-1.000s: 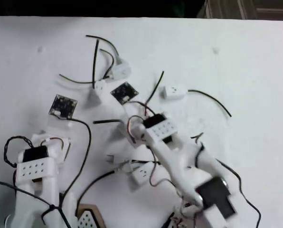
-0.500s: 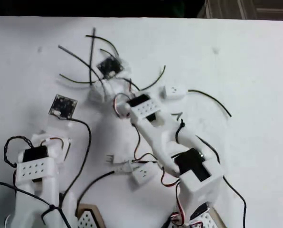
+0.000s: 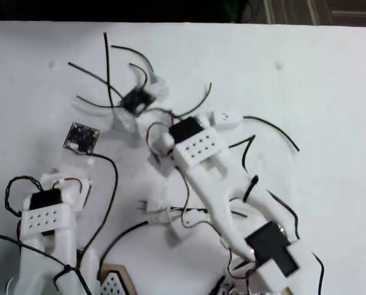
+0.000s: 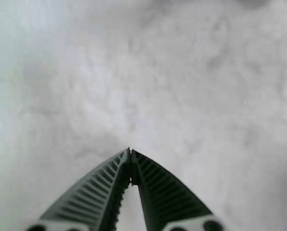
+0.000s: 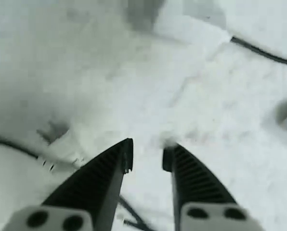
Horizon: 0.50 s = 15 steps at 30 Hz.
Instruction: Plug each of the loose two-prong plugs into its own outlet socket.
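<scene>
The right gripper (image 5: pixel 146 156) hangs parted and empty, a white two-prong plug (image 5: pixel 61 151) lying just outside one finger, while the left gripper (image 4: pixel 130 156), pinched closed on nothing, sits well apart.

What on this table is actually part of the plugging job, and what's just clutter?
Job: white two-prong plug with black cord; white box-shaped outlet socket; right gripper, open.
Not part of the job: black square camera boards on the arms; brown-rimmed plate.
</scene>
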{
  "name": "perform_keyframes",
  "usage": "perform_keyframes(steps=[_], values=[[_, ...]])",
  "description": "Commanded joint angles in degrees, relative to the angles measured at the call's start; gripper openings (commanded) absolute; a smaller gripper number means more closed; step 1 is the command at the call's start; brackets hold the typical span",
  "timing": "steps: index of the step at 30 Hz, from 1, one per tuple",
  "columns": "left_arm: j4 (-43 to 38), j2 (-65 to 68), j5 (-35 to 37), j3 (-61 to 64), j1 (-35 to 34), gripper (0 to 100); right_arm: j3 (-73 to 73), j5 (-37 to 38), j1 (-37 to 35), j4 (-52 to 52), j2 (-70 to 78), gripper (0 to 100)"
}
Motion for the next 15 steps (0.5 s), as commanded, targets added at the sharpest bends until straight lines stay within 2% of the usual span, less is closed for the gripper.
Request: perform_keyframes(steps=[1, 5, 15], values=[[-1.32, -1.45, -0.53, -0.26, -0.66, 3, -2.11, 1.76, -4.70, 13.76, -3.65, 21.3], [-1.32, -1.45, -0.53, -0.35, -2.24, 2, 1.58, 1.76, -8.04, 15.25, -1.80, 22.5], [-1.32, -1.45, -0.53, -0.35, -2.42, 2, 13.98, 1.76, -14.55, 1.54, 0.31, 22.5]])
